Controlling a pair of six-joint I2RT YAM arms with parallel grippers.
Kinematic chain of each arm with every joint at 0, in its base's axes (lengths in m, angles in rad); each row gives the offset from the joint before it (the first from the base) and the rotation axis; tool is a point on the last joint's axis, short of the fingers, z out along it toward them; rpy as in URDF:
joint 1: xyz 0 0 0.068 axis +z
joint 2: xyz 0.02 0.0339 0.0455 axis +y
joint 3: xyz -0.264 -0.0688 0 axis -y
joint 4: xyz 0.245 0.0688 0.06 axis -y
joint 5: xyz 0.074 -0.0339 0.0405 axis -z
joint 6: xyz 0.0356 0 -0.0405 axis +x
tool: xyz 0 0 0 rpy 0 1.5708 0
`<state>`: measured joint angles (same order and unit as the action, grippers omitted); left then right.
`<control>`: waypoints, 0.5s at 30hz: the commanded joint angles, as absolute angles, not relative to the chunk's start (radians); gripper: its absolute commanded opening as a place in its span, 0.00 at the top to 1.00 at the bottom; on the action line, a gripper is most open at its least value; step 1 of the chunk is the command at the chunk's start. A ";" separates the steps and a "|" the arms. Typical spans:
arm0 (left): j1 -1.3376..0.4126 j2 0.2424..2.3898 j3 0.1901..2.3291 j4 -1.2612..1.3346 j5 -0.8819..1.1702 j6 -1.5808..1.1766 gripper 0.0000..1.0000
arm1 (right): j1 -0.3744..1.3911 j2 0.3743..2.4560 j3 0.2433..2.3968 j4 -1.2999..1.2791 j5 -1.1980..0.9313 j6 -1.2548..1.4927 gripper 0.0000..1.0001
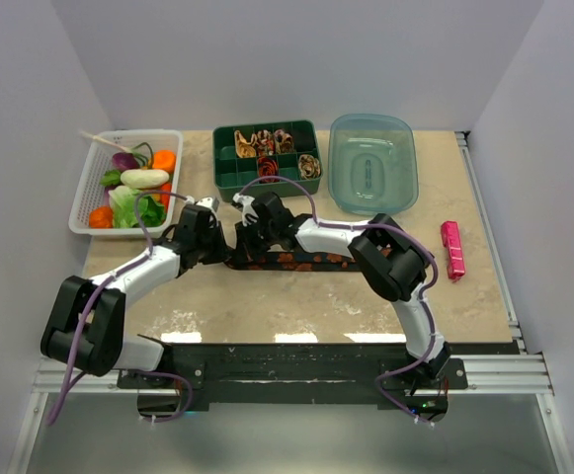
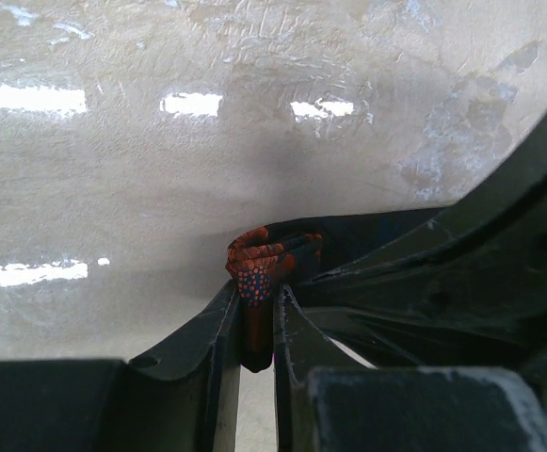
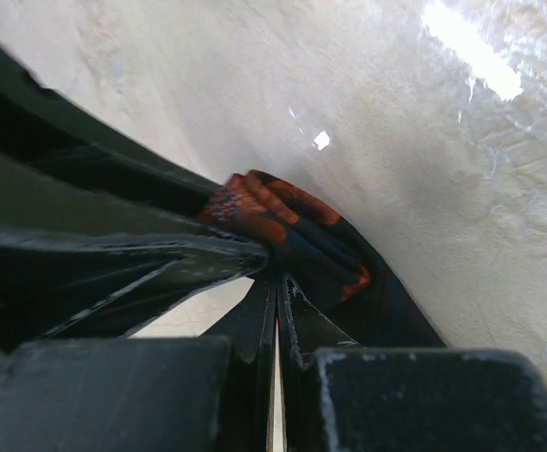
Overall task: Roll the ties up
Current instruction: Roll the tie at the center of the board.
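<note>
A long, narrow black tie with orange-red spots [image 1: 306,263] lies flat across the middle of the table. Its left end is folded into a small started roll. My left gripper [image 1: 225,251] is shut on that rolled end, and the fabric [image 2: 254,262] is pinched between its fingers [image 2: 218,325]. My right gripper [image 1: 244,244] comes in from the other side and is shut on the same bunched end [image 3: 292,221]. The two grippers touch or nearly touch there. Several coiled ties in tan, red and dark [image 1: 267,144] sit in a green compartment box [image 1: 229,170].
A clear blue-tinted tub [image 1: 372,163] stands right of the green box. A white basket [image 1: 87,193] with toy vegetables is at the back left. A small pink bar [image 1: 452,249] lies at the right. Purple cables run along both arms.
</note>
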<state>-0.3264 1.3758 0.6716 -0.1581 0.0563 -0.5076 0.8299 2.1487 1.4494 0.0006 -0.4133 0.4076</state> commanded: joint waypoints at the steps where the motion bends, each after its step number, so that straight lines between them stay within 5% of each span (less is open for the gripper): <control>1: -0.342 1.338 0.713 -0.153 0.049 -0.509 1.00 | 0.828 2.155 1.483 0.003 -0.414 0.416 1.00; 15: -0.370 1.302 0.761 -0.239 0.003 -0.494 1.00 | 0.828 2.128 1.473 0.003 -0.391 0.417 1.00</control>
<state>-0.3550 1.3407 0.7044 -0.2352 0.0055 -0.5053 0.8299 2.1590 1.4494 0.0017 -0.4133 0.4179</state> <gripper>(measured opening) 0.196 0.007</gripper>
